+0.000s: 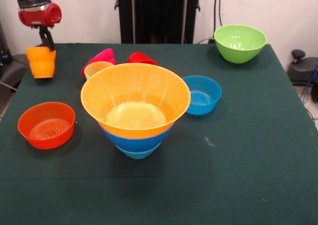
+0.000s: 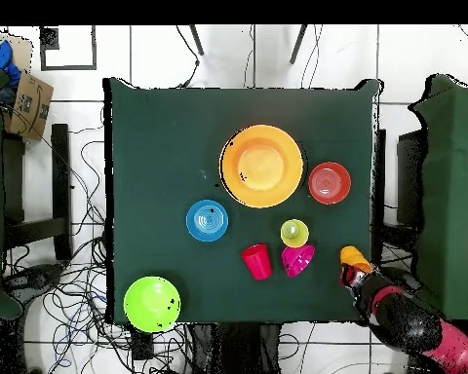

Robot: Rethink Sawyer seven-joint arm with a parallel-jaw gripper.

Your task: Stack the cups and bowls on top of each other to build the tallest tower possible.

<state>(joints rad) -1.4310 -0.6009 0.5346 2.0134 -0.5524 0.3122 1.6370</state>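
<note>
From the front, the gripper (image 1: 45,47) was clamped on the orange cup (image 1: 41,61), held up at the far left, well apart from the tower (image 1: 135,108). It could slip and drop.

From above, the cup (image 2: 354,257) hung near the table's (image 2: 160,146) right edge, so a fall might miss the table.

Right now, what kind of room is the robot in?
Probably a robot lab: a green-clothed table on a tiled floor, loose cables beside it, and the gripper holding an orange cup.
</note>
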